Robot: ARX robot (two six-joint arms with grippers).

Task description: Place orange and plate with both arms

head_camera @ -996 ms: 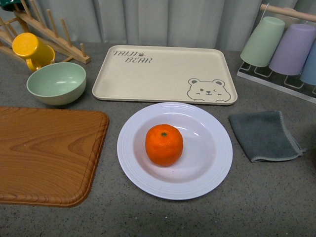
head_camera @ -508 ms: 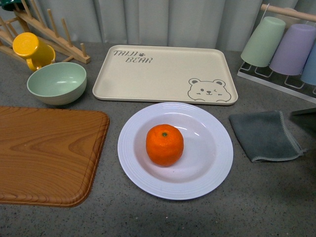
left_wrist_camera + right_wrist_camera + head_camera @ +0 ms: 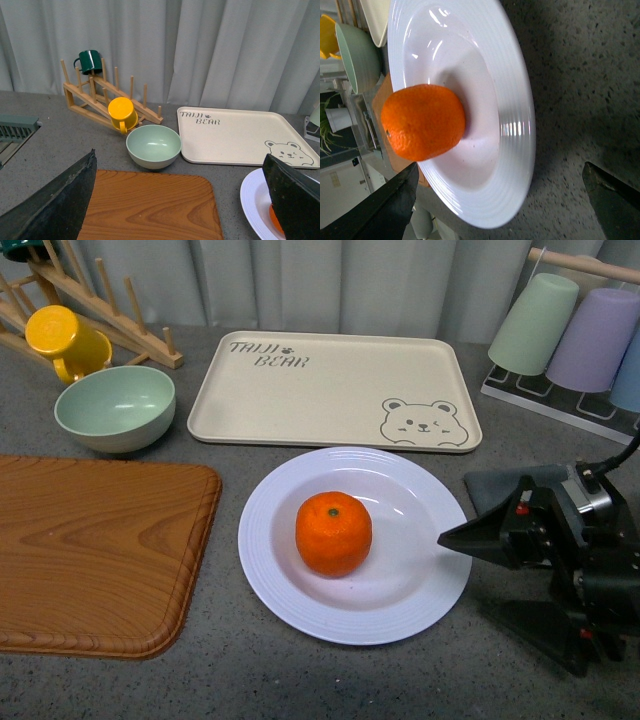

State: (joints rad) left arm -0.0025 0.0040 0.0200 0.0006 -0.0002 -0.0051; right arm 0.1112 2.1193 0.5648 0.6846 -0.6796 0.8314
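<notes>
Glossy, dimpled orange (image 3: pixel 333 533), green stem spot up, in the well of the pale ridged-rim plate (image 3: pixel 300 602), near the middle of the worktop's (image 3: pixel 300 680) front edge. Right gripper (image 3: pixel 470 572) spread wide beside the plate's right rim, holding nothing, body cut off. Left gripper (image 3: pixel 179 156) likewise wide apart and empty, only finger edges visible.

A kitchen counter: wooden dish rack (image 3: pixel 107 97), hanging cups (image 3: pixel 575 335), cutting board (image 3: pixel 95 550).
</notes>
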